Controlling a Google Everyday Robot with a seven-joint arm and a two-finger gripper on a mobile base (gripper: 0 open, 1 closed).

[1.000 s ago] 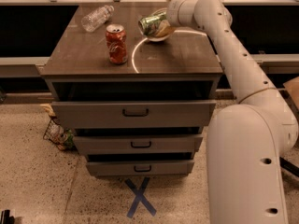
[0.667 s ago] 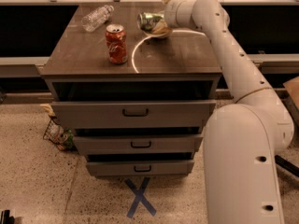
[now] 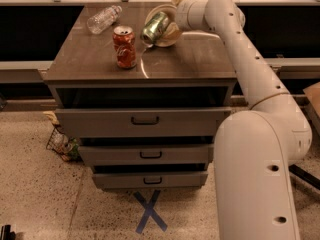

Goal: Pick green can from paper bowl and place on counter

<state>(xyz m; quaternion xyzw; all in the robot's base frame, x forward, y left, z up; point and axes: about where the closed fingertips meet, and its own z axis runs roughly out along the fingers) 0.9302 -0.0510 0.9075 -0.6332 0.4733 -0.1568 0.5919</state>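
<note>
The green can (image 3: pixel 156 27) lies tilted in the paper bowl (image 3: pixel 170 34) at the back middle of the counter (image 3: pixel 190 59). The bowl looks tipped up on its near-left side. My gripper (image 3: pixel 174 6) is at the back right rim of the bowl, close behind the can, at the end of my white arm, which reaches in from the right. The contact between gripper and can is hidden behind the can and the bowl.
A red soda can (image 3: pixel 125 46) stands left of the bowl. A clear plastic bottle (image 3: pixel 104 19) lies at the back left. A thin pale curved line (image 3: pixel 143 64) marks the counter. Three drawers (image 3: pixel 145 120) sit below. A wire basket (image 3: pixel 62 144) is on the floor at the left.
The green can and the bowl have shifted a little to the left, and the bowl has tipped. My gripper has moved left with them. The red can and the bottle have not moved.
</note>
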